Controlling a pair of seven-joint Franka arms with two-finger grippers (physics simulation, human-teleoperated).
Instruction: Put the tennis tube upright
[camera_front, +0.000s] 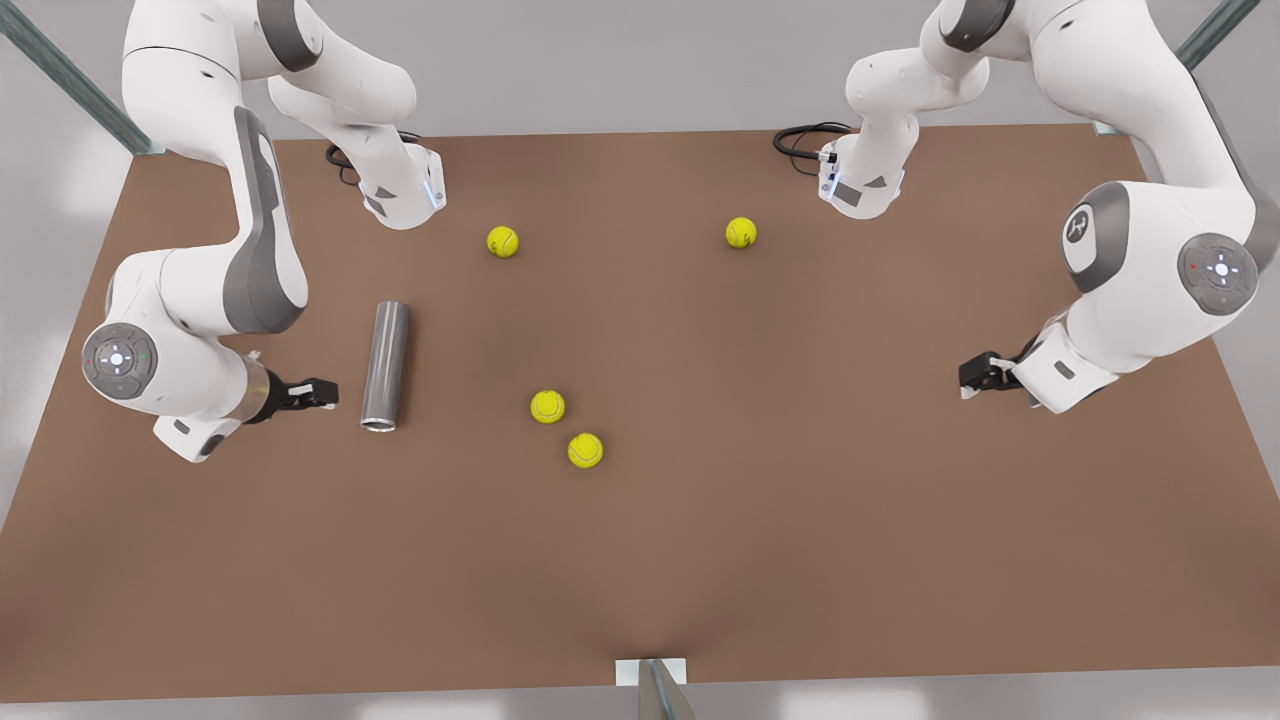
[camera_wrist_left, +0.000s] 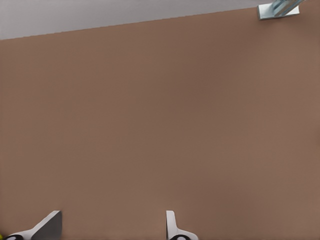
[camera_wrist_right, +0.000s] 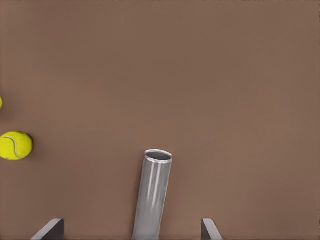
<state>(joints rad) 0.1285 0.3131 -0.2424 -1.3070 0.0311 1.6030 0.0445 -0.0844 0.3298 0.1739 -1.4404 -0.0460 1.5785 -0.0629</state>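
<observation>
Counter (camera_front: 800, 480), brown and flat, carries everything in the front view. The tube (camera_front: 386, 366) lies on its side toward the front view's left, its open end facing the near edge. Just beside it, further to the front view's left, hangs the right gripper (camera_front: 325, 393), apart from the tube; from here I cannot tell how its fingers stand. The left gripper (camera_front: 968, 380) hangs over bare counter at the front view's right, well apart from the tube. Four yellow balls sit loose: one ball (camera_front: 503, 241) and a second ball (camera_front: 741, 232) toward the far side, a third ball (camera_front: 547, 406) and a fourth ball (camera_front: 585, 450) near each other, to the right of the tube. No label or writing can be read on the tube or balls; a round logo marks the arm on the front view's right.

In the left wrist view, the left gripper's fingers (camera_wrist_left: 172, 227) are spread over bare counter, holding nothing. A metal bracket (camera_wrist_left: 280, 8) sits at the counter's edge.

In the right wrist view, the right gripper's fingers (camera_wrist_right: 210, 231) are spread wide, with the tube (camera_wrist_right: 152, 197) lying between them, untouched, its open rim pointing away. A ball (camera_wrist_right: 15, 145) rests off to one side.
</observation>
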